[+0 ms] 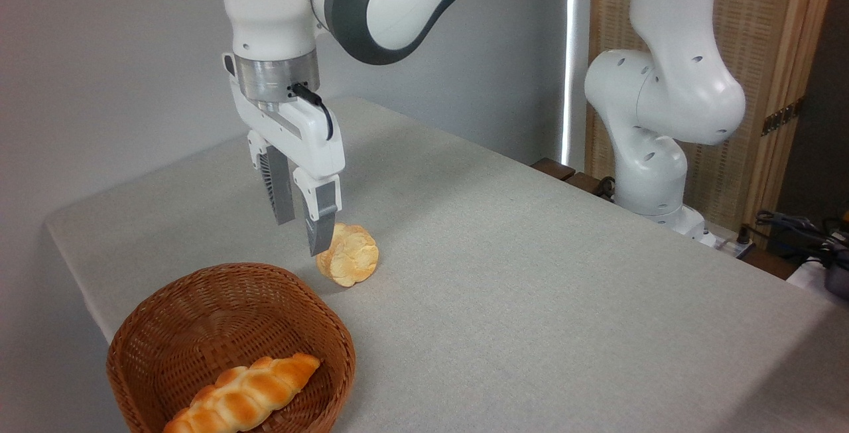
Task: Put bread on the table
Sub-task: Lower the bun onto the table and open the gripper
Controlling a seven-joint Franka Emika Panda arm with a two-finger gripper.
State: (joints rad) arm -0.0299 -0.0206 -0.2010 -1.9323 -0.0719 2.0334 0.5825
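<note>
Because the task asks for the bun (pixel 348 254) to end on the counter (pixel 530 274), its present place is telling: it is seen resting on the grey cover, tipped on its edge with the cracked top turned toward the camera, just beside the rim of the basket (pixel 132 327) and outside it. The tilt is probably owed to a drop or a loose release rather than a careful setting down, though this cannot be confirmed. The gripper (pixel 302 234) is held directly above and slightly to the left of the bun, pointing straight down, with its fingers (pixel 322 221) parted by a wide gap in which nothing is gripped. The nearer finger's tip overlaps the bun's left edge in the picture; whether it touches cannot be told. A vertical pose is suited to lifting away cleanly without knocking the bun over. The braided loaf (pixel 245 396) is left lying in the bottom of the basket, as it is no part of the job. The task is judged to be all but done, with only the arm's withdrawal left. A risk remains that the tilted bun could roll if brushed.
</note>
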